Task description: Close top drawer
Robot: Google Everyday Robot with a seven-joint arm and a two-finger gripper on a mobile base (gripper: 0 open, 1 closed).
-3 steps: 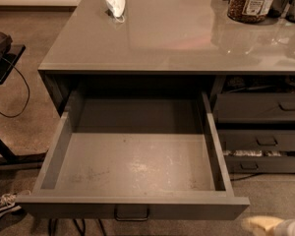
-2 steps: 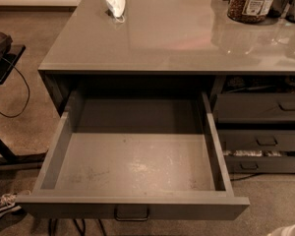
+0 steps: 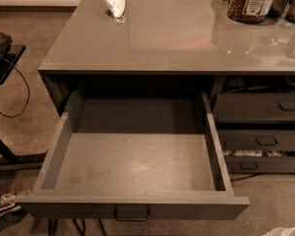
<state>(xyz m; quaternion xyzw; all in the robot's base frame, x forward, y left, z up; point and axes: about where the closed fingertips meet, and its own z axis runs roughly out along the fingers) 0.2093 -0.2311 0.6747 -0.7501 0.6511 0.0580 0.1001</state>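
The top drawer [image 3: 137,163] is wide, deep and dark grey. It stands pulled far out of the desk, and its scuffed grey floor is bare. Its flat front [image 3: 64,209] faces the bottom edge of the camera view, with a small rectangular pull handle [image 3: 132,213] at its centre. Only a pale sliver of my gripper [image 3: 286,231] shows at the bottom right corner. It is low, to the right of the drawer front's right end, and apart from it.
A glossy grey desktop [image 3: 177,38] carries a crumpled white item [image 3: 115,4] and a jar of brown snacks [image 3: 250,1]. Narrower grey drawers [image 3: 265,107] stack at the right. A dark stand with a cable [image 3: 0,53] and a shoe [image 3: 2,205] sit at the left.
The pale gripper piece at the bottom right has drawn back toward the right edge, so less of it shows. The drawer has not moved.
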